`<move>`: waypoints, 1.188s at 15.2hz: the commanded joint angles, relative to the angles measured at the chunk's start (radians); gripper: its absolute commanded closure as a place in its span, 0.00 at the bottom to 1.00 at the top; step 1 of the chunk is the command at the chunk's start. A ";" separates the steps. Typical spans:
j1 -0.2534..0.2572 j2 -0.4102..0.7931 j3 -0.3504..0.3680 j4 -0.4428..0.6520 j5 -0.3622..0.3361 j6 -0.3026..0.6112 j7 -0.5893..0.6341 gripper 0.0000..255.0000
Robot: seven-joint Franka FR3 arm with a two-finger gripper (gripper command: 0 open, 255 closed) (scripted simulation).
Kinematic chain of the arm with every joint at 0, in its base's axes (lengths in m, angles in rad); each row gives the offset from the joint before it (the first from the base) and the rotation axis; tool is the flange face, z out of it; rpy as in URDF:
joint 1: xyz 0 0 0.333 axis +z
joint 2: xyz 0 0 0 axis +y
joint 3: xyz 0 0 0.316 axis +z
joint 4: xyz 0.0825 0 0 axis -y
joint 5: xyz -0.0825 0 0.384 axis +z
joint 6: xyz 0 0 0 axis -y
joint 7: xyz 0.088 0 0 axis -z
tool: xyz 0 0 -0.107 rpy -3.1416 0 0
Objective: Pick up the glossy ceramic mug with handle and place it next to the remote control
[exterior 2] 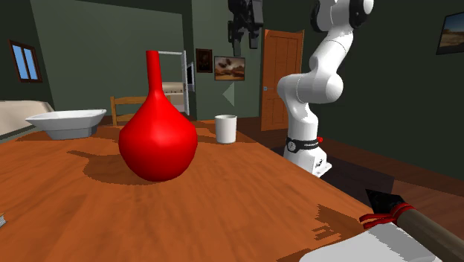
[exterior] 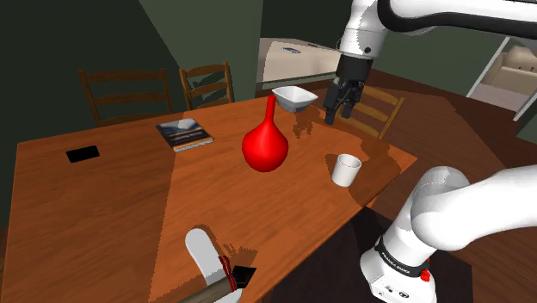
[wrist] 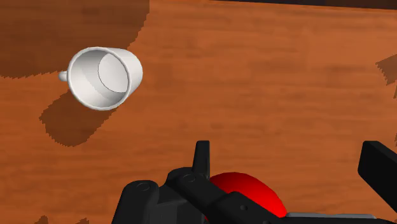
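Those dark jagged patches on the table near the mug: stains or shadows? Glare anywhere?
Shoulder view: hard-edged cast shadows; the table is brighter toward that view's right. Wrist view: a shadow beside the white mug, no glare on it. Second exterior view: the red vase casts a jagged shadow toward that view's left.

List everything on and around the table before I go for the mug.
mug: one, white, upright near the table edge by the stand
vase: one, red, mid-table
bowl: one, white, far edge behind the vase
book: one, dark cover, shoulder view's left of the vase
remote control: one, black, farther left
knife: one, black blade, red band, near edge
chairs: three, wooden, far sides
table: one, brown wood
arm: one, white
gripper: one, black, open, in the air beyond the mug
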 commanded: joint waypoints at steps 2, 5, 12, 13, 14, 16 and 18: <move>-0.005 -0.013 -0.008 -0.035 -0.013 0.022 -0.014 0.00; -0.021 -0.045 -0.034 -0.137 -0.053 0.090 -0.056 0.00; -0.075 -0.079 -0.111 -0.344 -0.163 0.265 -0.151 0.00; -0.085 -0.079 -0.124 -0.370 -0.181 0.293 -0.165 0.00; -0.096 -0.076 -0.137 -0.395 -0.199 0.322 -0.179 0.00; -0.119 -0.064 -0.166 -0.441 -0.238 0.382 -0.206 0.00; -0.143 -0.044 -0.196 -0.482 -0.279 0.448 -0.232 0.00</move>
